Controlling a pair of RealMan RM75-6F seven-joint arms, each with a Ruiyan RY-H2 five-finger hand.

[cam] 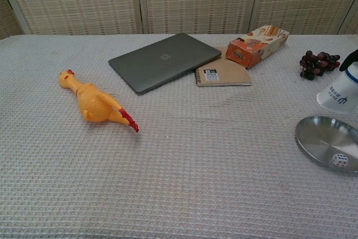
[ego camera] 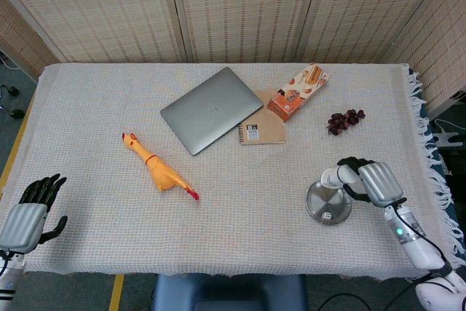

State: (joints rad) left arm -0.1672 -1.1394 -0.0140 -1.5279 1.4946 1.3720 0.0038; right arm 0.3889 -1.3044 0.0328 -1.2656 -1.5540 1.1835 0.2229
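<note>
My right hand [ego camera: 373, 182] grips a small white paper cup [ego camera: 332, 178] and holds it upside down just above the round steel dish [ego camera: 328, 203]. The chest view shows the cup [cam: 339, 93] raised over the dish [cam: 324, 138], with a white die [cam: 339, 160] lying in the dish. My left hand [ego camera: 29, 209] hangs open at the table's near left edge, holding nothing; the yellow rubber chicken [ego camera: 158, 170] is the nearest thing to it.
A closed grey laptop [ego camera: 211, 109] lies at the back middle, beside a brown spiral notebook [ego camera: 263, 128] and an orange snack box [ego camera: 297, 92]. A bunch of dark grapes [ego camera: 345, 121] sits back right. The table's right edge has a fringe [ego camera: 428, 143].
</note>
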